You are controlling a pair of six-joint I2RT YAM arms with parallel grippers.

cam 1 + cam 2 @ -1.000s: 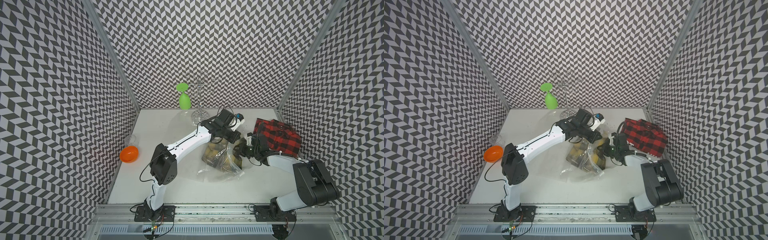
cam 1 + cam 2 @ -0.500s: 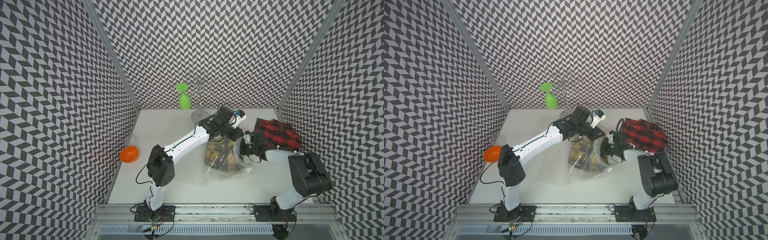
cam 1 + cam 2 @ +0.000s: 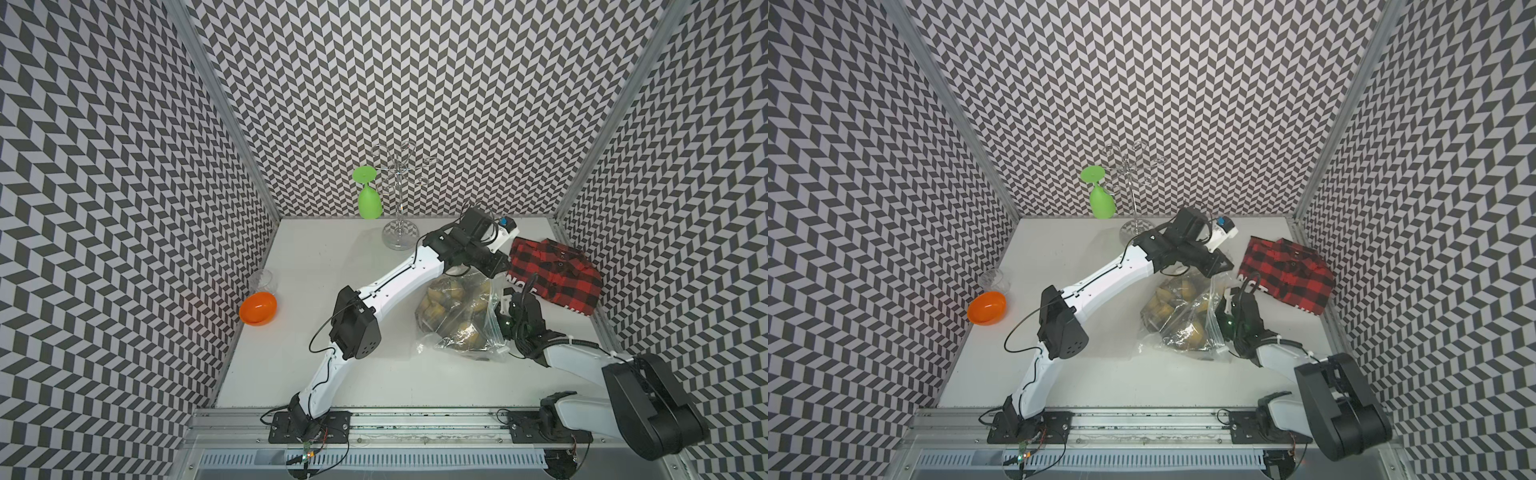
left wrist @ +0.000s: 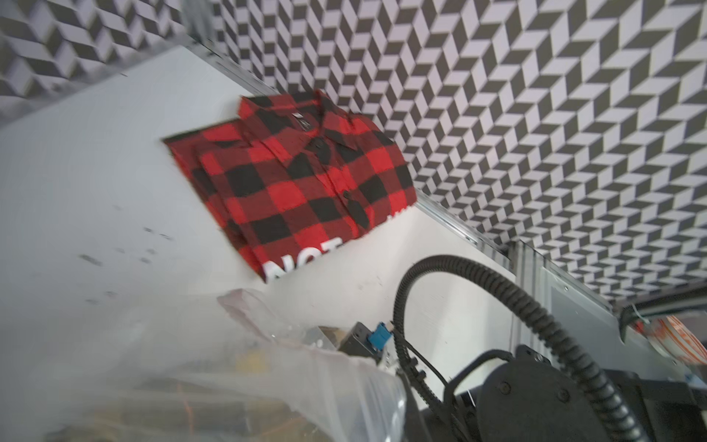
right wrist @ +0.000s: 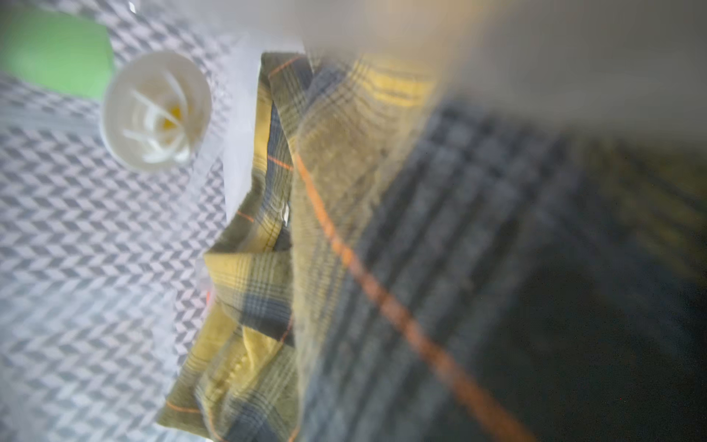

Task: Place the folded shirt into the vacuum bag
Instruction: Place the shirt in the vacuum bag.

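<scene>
A clear vacuum bag (image 3: 469,332) (image 3: 1183,332) stands crumpled right of the table's middle, with a yellow plaid shirt (image 3: 449,299) (image 5: 267,268) inside it. Its white valve cap (image 5: 157,111) shows in the right wrist view. My left gripper (image 3: 496,268) (image 3: 1223,266) is shut on the bag's raised top edge. My right gripper (image 3: 506,300) (image 3: 1226,302) is pressed to the zip edge at the bag's mouth, still part open, its fingers hidden by plastic. A folded red-and-black plaid shirt (image 3: 555,272) (image 3: 1287,270) (image 4: 298,180) lies flat outside the bag by the right wall.
A wire glass rack (image 3: 399,232) stands at the back with a green wine glass (image 3: 369,199) hanging on it. An orange bowl (image 3: 257,307) and a clear cup (image 3: 262,280) sit at the left wall. Patterned walls close in three sides.
My right gripper has moved toward the front, and my left gripper has shifted to the right with the bag. Its top edge has risen, so the bag stands taller and nearer the red shirt. The red shirt has not moved.
</scene>
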